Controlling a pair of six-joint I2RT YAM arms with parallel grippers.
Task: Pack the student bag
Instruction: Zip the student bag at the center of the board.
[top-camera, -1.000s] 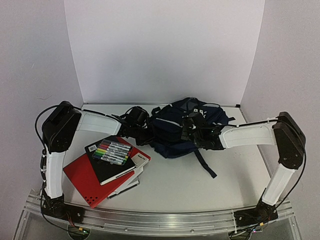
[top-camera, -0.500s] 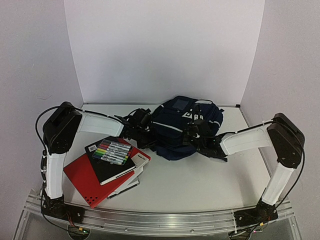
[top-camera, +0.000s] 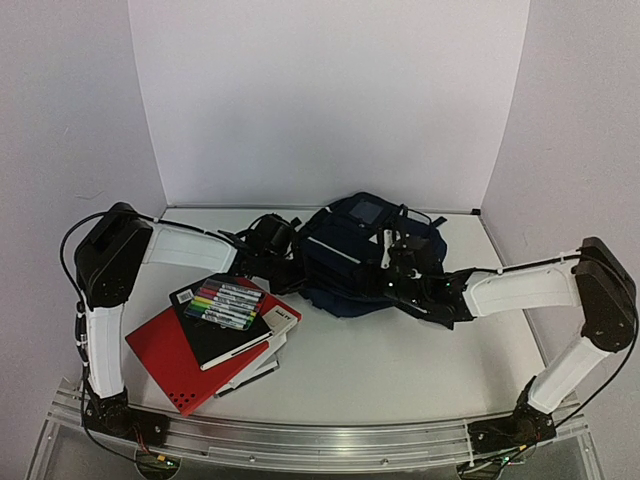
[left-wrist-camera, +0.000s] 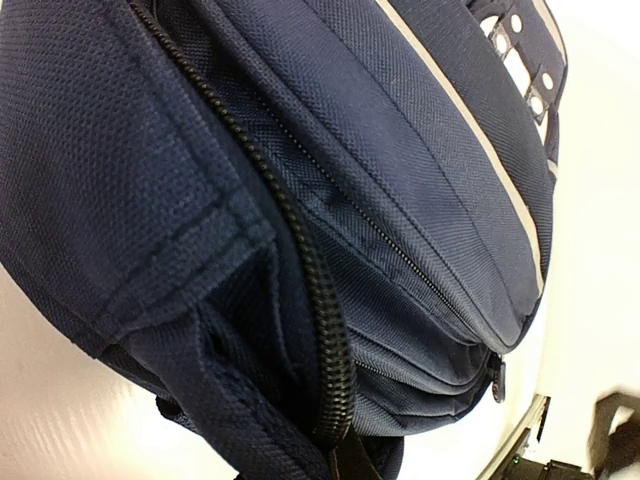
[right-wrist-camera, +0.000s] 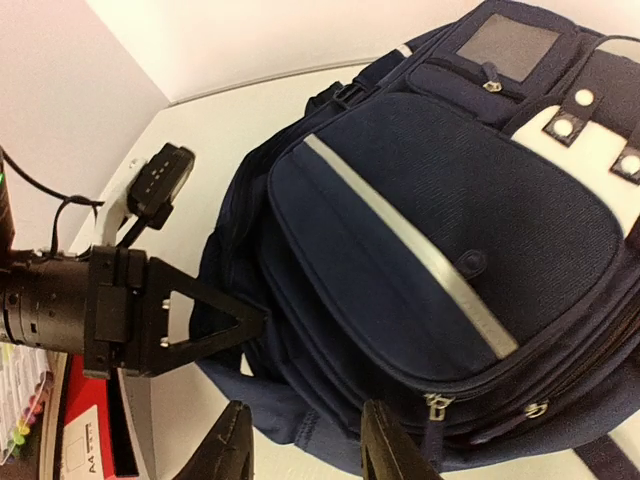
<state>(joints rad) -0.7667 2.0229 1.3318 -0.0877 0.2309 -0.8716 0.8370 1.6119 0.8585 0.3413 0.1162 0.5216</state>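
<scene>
Here the student bag (top-camera: 345, 262) lies on the white worktop (top-camera: 400, 360) between the two arms. Its front faces up, and the left fingers (right-wrist-camera: 235, 320) meet its one side while the right fingers (right-wrist-camera: 232, 440) hang over its other.

The left fingers are closed down tight, their black tip pressed into the bag's side. They look to pinch a fold of navy fabric by the coarse black zip (left-wrist-camera: 300, 240). In the left wrist view that zip runs down right to the fingers, and the cloth fills nearly the whole frame, so the pinch itself is hidden.

The right fingers stand partly apart with nothing between them. They hover just off the bag's lower edge, close to two small metal zip pulls (right-wrist-camera: 433, 405) and not touching the fabric. Beyond the right fingers the front pocket rises with a thin white stripe (right-wrist-camera: 400, 240) across it. Farther off are the small square patch (right-wrist-camera: 505, 45) and the white buckle tabs (right-wrist-camera: 590, 120).

On the near side of the left fingers, apart from the bag, sits a stack of school things. A pack of coloured markers (top-camera: 225, 302) rests on a black notebook (top-camera: 225, 335). That lies over a white pad and a red folder (top-camera: 165, 365) set askew on the worktop.
</scene>
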